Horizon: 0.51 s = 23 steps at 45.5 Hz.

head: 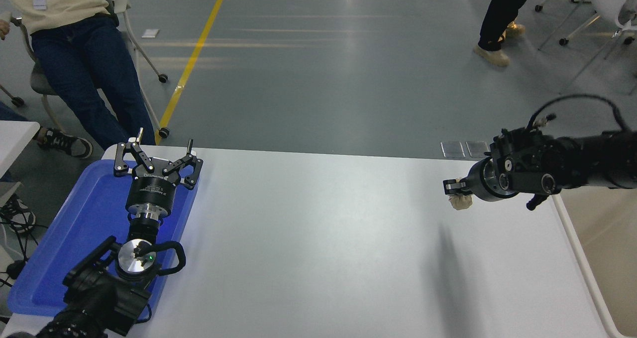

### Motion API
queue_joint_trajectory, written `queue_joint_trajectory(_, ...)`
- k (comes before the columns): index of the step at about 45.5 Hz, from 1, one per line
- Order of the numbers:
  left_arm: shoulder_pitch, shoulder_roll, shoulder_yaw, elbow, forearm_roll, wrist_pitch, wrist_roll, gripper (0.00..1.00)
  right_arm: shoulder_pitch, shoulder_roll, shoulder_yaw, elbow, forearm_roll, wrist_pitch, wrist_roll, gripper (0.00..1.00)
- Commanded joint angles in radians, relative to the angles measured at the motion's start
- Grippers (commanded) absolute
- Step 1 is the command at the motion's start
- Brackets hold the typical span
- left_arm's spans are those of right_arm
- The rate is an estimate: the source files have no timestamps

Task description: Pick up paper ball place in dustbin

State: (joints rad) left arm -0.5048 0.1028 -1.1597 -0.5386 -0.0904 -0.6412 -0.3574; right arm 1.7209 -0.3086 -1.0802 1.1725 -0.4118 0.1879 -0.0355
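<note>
Right tool (pixel 454 187), pointing left, grips the paper ball (pixel 461 202) above table (pixel 318 238).

dustbin (pixel 597 238) cut off at right edge

Tray (pixel 59 258) at the table's (pixel 308 238) nine o'clock, dustbin (pixel 604 238) at three o'clock; paper ball (pixel 461 202) above the table towards two o'clock.
</note>
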Motion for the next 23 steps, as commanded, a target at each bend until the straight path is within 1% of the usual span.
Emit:
queue_joint_trajectory(1,0.000,0.000,0.000,0.000,0.000,0.000,0.000,1.00,0.269,-0.040,-0.086,0.205,0.005,0.036,0.000,0.00)
queue_joint_trajectory(16,0.002,0.002,0.000,0.000,0.000,0.000,0.000,1.00,0.466,-0.055,-0.104,0.329,0.018,0.123,0.003,0.00)
queue_joint_trajectory(23,0.002,0.002,0.000,0.000,0.000,0.000,0.000,1.00,0.525,-0.060,-0.104,0.346,0.018,0.162,0.002,0.00)
